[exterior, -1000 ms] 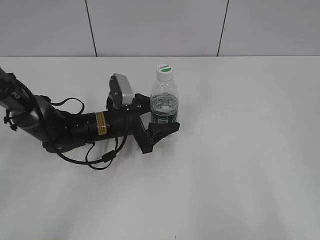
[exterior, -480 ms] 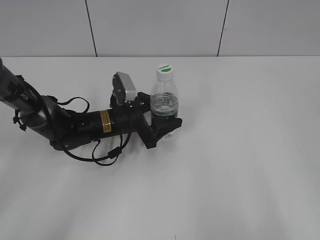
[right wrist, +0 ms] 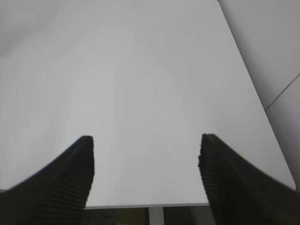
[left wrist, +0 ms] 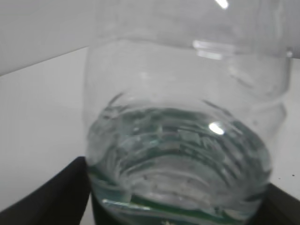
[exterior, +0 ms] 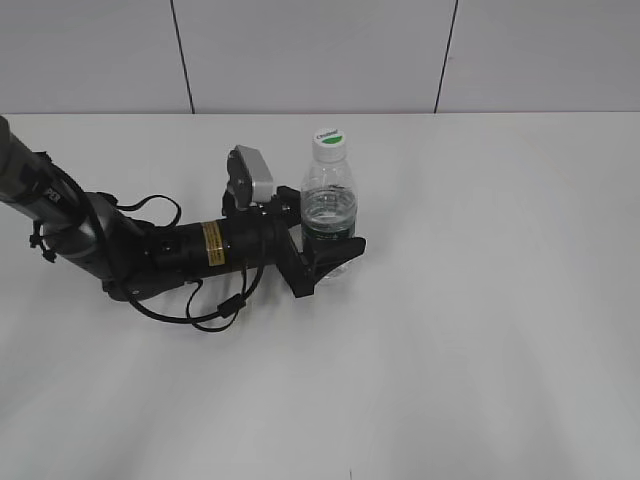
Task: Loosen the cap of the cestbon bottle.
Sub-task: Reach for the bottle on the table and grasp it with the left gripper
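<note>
While the small clear plastic water bottle (exterior: 328, 212) with the dark green label band stands upright at about twelve o'clock on the white table (exterior: 480, 320), the black left gripper (exterior: 322, 258) has its jaws wide around the bottle's low part, but I cannot tell if they squeeze it yet. The black right gripper (right wrist: 146, 173) is open wide, holds nothing, and sees only bare table. I think the hold-the-bottle step is on; next, the right gripper should come to the small round white cap (exterior: 327, 143) and turn it.
</note>
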Controlling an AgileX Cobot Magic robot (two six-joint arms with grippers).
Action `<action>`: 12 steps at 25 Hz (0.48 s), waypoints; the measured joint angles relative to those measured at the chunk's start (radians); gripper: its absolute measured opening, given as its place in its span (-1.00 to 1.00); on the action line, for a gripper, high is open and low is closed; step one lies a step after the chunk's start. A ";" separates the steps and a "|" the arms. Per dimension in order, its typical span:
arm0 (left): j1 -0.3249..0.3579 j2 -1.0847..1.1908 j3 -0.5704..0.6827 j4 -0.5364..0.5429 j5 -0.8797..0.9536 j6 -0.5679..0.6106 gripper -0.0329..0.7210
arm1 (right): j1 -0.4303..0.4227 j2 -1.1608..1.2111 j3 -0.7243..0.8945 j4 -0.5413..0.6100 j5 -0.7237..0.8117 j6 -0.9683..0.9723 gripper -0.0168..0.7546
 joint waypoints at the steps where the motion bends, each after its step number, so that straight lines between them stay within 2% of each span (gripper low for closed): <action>1: 0.000 0.000 0.000 0.000 0.000 0.000 0.47 | 0.000 0.000 0.000 0.000 0.000 0.000 0.43; 5: 0.000 0.000 0.000 0.003 -0.001 0.000 0.38 | 0.000 0.000 0.000 0.000 0.000 0.000 0.43; 8: -0.002 0.000 0.000 0.009 -0.002 0.000 0.18 | 0.000 0.000 0.000 0.000 0.000 0.000 0.43; 12: -0.002 0.000 0.000 0.009 -0.002 0.000 0.17 | 0.000 0.000 0.000 0.000 0.000 0.000 0.43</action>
